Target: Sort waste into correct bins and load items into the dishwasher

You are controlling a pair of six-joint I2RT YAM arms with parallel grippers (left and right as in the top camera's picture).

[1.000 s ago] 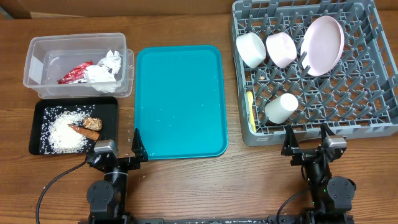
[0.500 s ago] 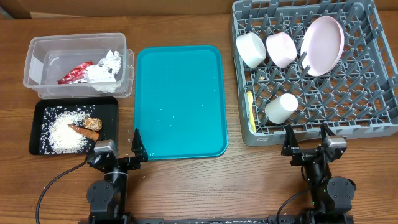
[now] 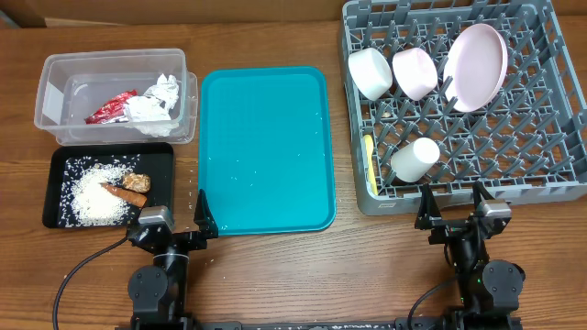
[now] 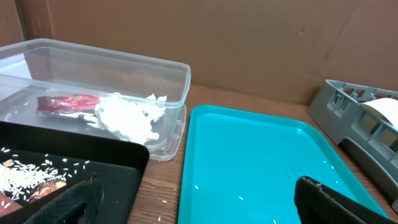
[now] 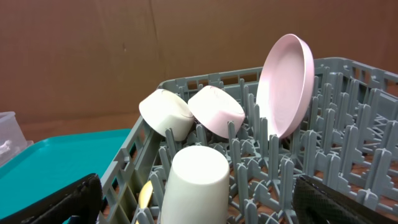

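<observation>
Two pincers sit at the near edge of the counter (image 3: 367, 261), both spread wide and holding nothing: the left pincer (image 4: 198, 186) faces the gap between the black tray and the teal tray, the right pincer (image 5: 196, 183) faces the near wall of the rack. Nearest on my left, the shallow black tray (image 3: 57, 179) holds a heap of white rice (image 3: 94, 199), with the orange-brown sausage piece (image 3: 122, 192) lying on the heap's edge and the small brown chunk (image 3: 138, 181) touching it on the far side. The teal tray (image 3: 266, 137) lies in the middle, bare but for a few pale specks too small for me to name. On my right the grey dish rack (image 3: 459, 203) carries the white cup (image 3: 415, 158) in its near rows, standing mouth down among the pegs, and the pale yellow spoon (image 3: 370, 160) lies along the rack's left wall just beside it. Farther back on the left, touching the black tray's far edge, the clear tub (image 3: 115, 60) holds the red foil wrapper (image 3: 112, 108) and the crumpled white napkin (image 3: 152, 103), pressed together. At the rack's far rows the white bowl (image 3: 371, 71), the pink bowl (image 3: 415, 71) and the pink plate (image 3: 476, 66) stand on edge side by side between pegs.
</observation>
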